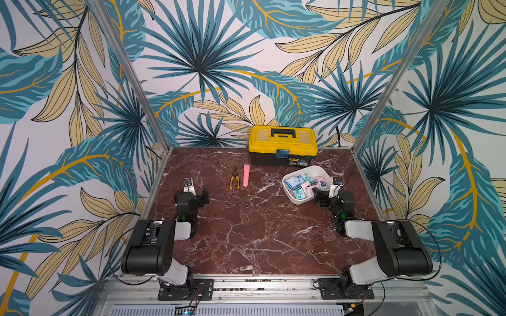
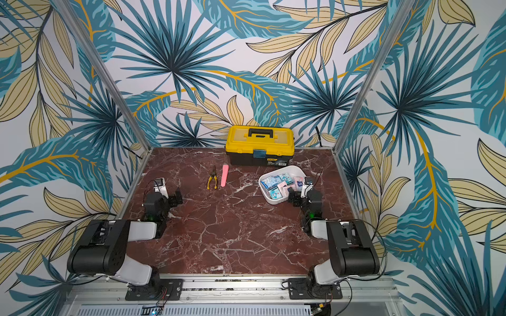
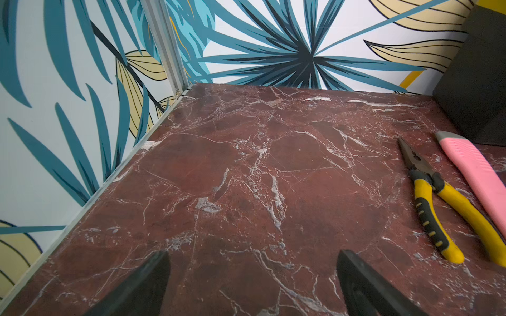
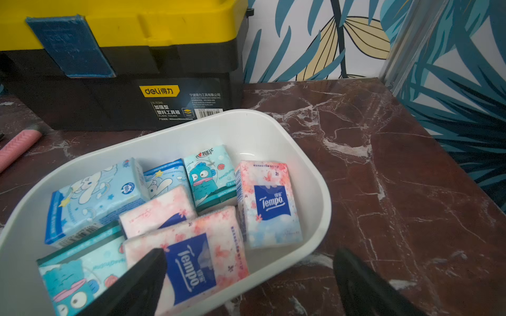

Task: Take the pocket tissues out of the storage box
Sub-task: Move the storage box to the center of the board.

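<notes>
Pocket tissues [image 4: 271, 205] lying in storage box [image 1: 299, 201], right of centre in both top views.
Left pincer [image 3: 252, 255], right pincer [image 4: 249, 255]: both wide open, holding nothing.

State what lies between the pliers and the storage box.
The long pink bar, beside the pliers; then bare tabletop up to the storage box, seen in both top views.

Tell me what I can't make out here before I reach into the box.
Pocket tissues: exact count unclear; packs overlap in the right wrist view, a jaw covers the nearest ones, and both top views show them too small.
Storage box: near end cut off by the right wrist view's edge.
Toolbox: contents hidden by its shut lid.
Pink bar: one end cut off by the left wrist view's edge.
</notes>
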